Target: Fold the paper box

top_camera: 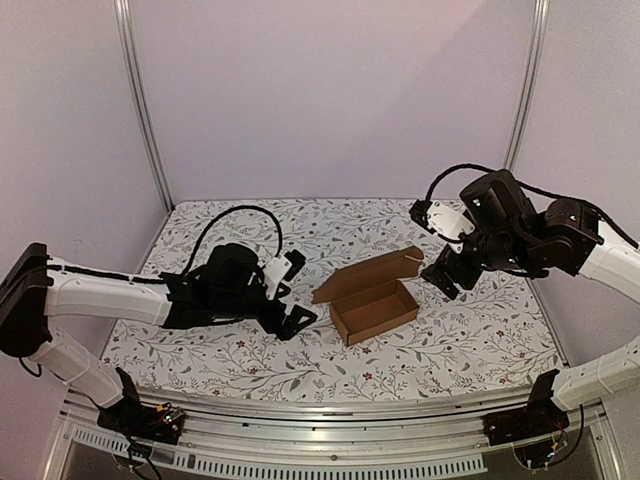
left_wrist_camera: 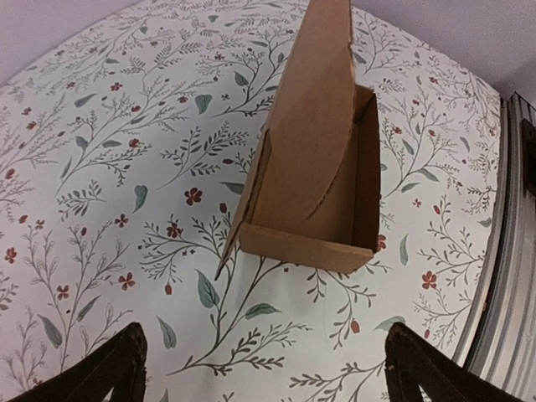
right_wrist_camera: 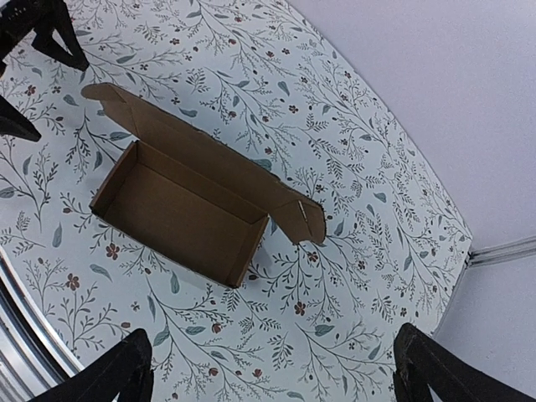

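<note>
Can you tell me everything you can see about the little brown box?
The small plain brown cardboard box is a shallow rectangular tray with four folded-up walls and nothing inside. Its long lid is open, standing up from the far long wall, with a rounded tab at each end. It has no printing. It sits flat on the flower-patterned tablecloth, near the middle, and nothing else touches it.

Setting: you are working in a robotics lab cell.
Enclosure: plain pale wall panels (top_camera: 330,90) framed by metal posts (top_camera: 140,100).
Bench: floral-print table cover (top_camera: 200,350), slotted aluminium rail (top_camera: 330,440) along your near edge.
Rig: left arm (top_camera: 100,295) and right arm (top_camera: 610,262), cables (top_camera: 240,208) exposed.
</note>
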`<act>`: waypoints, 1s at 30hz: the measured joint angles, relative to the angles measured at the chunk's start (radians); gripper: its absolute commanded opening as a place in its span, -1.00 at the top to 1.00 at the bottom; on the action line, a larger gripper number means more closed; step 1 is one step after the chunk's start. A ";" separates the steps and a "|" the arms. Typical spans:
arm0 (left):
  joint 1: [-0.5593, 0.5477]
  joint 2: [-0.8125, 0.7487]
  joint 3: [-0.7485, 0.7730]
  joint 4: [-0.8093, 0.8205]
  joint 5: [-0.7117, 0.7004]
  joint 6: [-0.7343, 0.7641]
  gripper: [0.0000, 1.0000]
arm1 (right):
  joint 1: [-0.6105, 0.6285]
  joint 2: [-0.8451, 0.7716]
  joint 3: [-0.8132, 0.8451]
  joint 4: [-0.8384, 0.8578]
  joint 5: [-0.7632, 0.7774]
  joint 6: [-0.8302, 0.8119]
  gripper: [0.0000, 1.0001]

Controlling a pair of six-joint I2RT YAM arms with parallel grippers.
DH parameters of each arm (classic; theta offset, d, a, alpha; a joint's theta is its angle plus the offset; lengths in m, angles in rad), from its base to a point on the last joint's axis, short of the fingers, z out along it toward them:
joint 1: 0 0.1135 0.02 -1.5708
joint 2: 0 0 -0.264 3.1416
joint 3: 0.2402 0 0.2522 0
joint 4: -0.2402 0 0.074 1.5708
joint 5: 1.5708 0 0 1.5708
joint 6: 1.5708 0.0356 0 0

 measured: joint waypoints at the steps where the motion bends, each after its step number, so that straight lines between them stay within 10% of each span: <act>1: 0.000 0.019 0.009 0.003 0.001 0.016 -0.89 | -0.001 -0.010 -0.008 0.007 -0.012 0.007 -0.98; 30: 0.002 0.265 0.248 -0.026 -0.040 0.196 0.34 | -0.004 -0.121 -0.113 0.058 -0.092 0.029 -0.98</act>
